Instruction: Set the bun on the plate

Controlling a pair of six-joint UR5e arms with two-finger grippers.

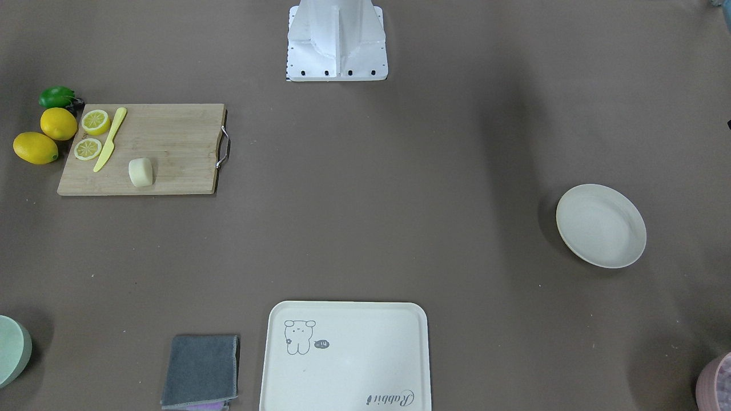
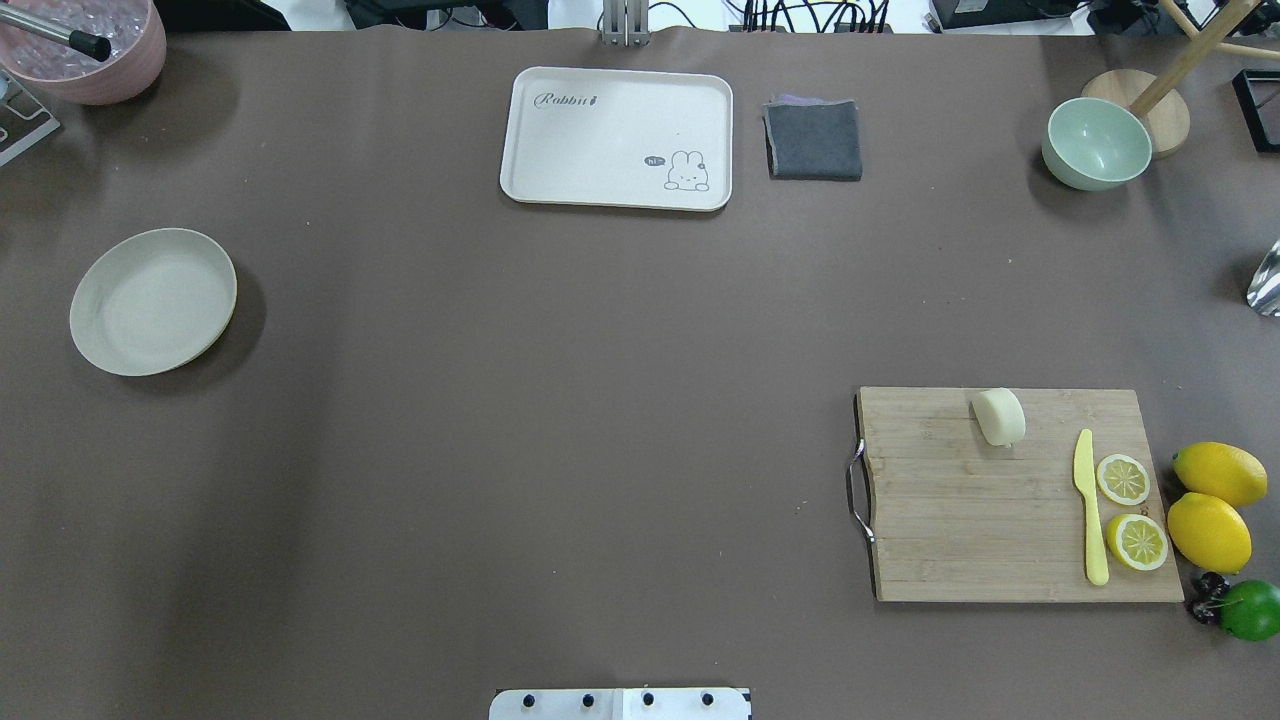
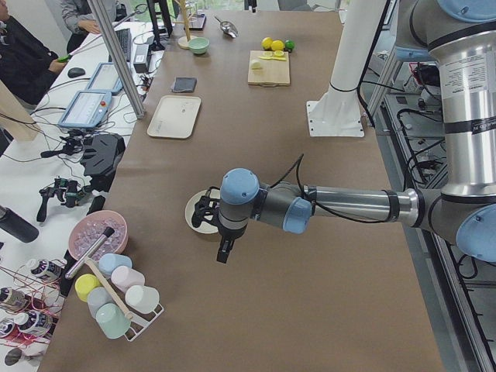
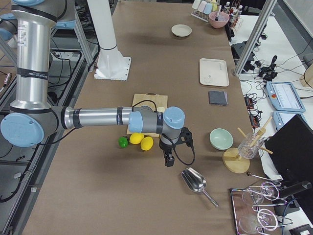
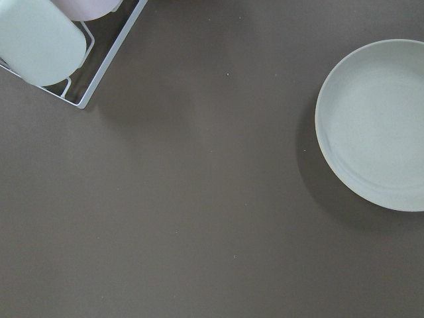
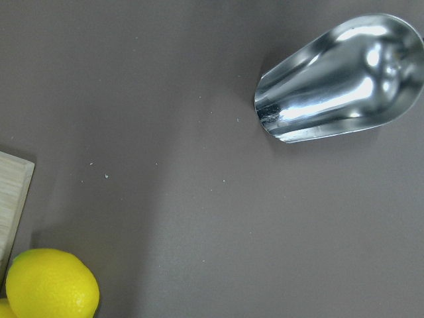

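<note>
The bun point(image 1: 140, 172) point(image 2: 999, 416), a small cream lump, lies on a wooden cutting board point(image 2: 1010, 520) on the robot's right side of the table. The plate point(image 1: 601, 225) point(image 2: 152, 301) point(image 5: 381, 126), round and off-white with nothing on it, sits far off on the robot's left side. My left gripper point(image 3: 225, 252) hangs above the table beside the plate, seen only in the exterior left view; it is open. My right gripper point(image 4: 168, 159) hovers past the lemons point(image 4: 141, 141), seen only in the exterior right view; it is open too.
On the board lie a yellow knife point(image 2: 1090, 510) and two lemon slices point(image 2: 1122, 479). Whole lemons and a lime point(image 2: 1250, 608) sit beside it. A cream tray point(image 2: 617, 137), grey cloth point(image 2: 814, 139), green bowl point(image 2: 1096, 144), metal scoop point(image 6: 341, 79) and cup rack point(image 3: 116, 298) stand around the edges.
</note>
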